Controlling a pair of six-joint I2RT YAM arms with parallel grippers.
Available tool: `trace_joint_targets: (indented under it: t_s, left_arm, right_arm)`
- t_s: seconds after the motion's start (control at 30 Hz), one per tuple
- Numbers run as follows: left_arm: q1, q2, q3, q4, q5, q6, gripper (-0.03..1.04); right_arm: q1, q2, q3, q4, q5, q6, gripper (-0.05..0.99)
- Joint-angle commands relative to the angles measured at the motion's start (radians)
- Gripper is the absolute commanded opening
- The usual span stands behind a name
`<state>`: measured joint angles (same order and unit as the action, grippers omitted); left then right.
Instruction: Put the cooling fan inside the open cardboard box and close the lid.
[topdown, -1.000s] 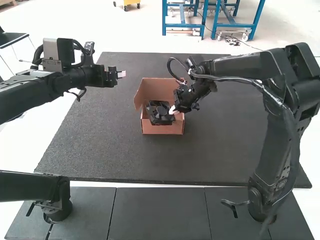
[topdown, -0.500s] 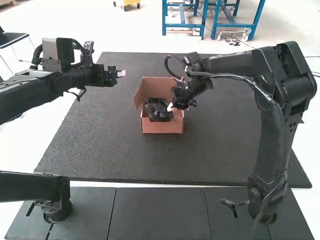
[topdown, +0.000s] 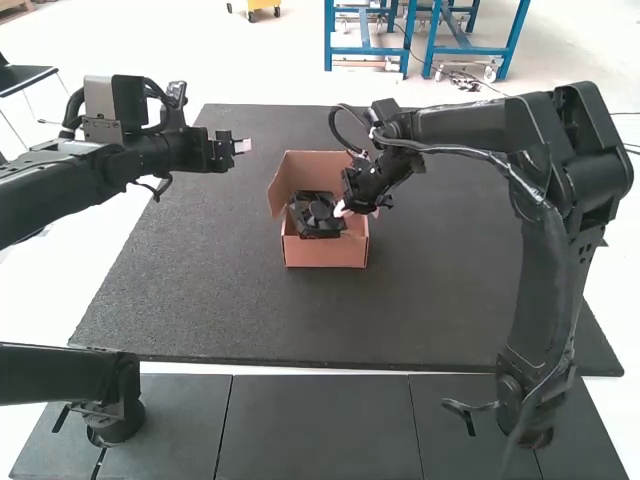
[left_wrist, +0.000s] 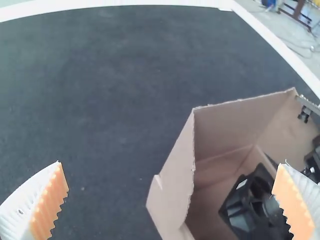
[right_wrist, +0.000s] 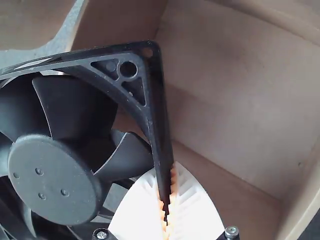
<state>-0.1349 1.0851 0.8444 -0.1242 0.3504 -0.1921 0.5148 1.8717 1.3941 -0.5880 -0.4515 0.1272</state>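
An open cardboard box (topdown: 322, 250) stands mid-mat with its lid flap (topdown: 283, 188) raised at the left. A black cooling fan (topdown: 313, 218) sits tilted inside it. My right gripper (topdown: 345, 207) is shut on the fan's frame edge, down in the box. In the right wrist view the white ribbed fingers (right_wrist: 150, 210) pinch the thin black frame (right_wrist: 159, 140) of the fan (right_wrist: 65, 170). My left gripper (topdown: 238, 148) hovers open, left of and above the box. Its orange pads (left_wrist: 47, 200) flank the box (left_wrist: 220, 150) and fan (left_wrist: 255, 207).
The box rests on a dark rubber mat (topdown: 200, 280), with open mat on every side. The mat's front edge (topdown: 300, 362) meets dark base panels. Blue metal frames (topdown: 420, 35) stand beyond the far edge.
My right gripper has shifted slightly back with the fan. The left arm has stayed put.
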Motion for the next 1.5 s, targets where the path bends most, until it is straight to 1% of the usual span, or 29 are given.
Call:
trace_joint_targets:
  t_s: [0.0,0.33,0.77,1.07,1.37,1.47]
  left_arm:
    - [0.008,-0.033,0.007,0.011,-0.007,-0.004,0.97]
    - [0.009,-0.053,0.002,0.006,-0.007,-0.006,0.97]
    - [0.006,-0.067,-0.005,0.001,-0.007,-0.006,0.97]
    - [0.009,-0.074,-0.004,0.001,-0.007,-0.006,0.97]
    - [0.011,-0.076,-0.008,0.006,-0.007,-0.007,0.97]
    - [0.011,-0.076,-0.008,0.006,-0.007,-0.007,0.97]
  right_arm:
    - [-0.018,0.007,0.043,0.005,0.004,-0.009,-0.02]
    - [-0.030,0.032,0.048,0.017,0.037,-0.006,-0.02]
    - [-0.029,0.058,0.092,0.019,0.054,-0.006,-0.02]
    - [-0.022,0.060,0.086,0.017,0.103,-0.008,-0.02]
    - [-0.019,0.063,0.086,0.019,0.139,0.012,-0.02]
    - [-0.019,0.063,0.083,0.036,0.155,0.014,-0.02]
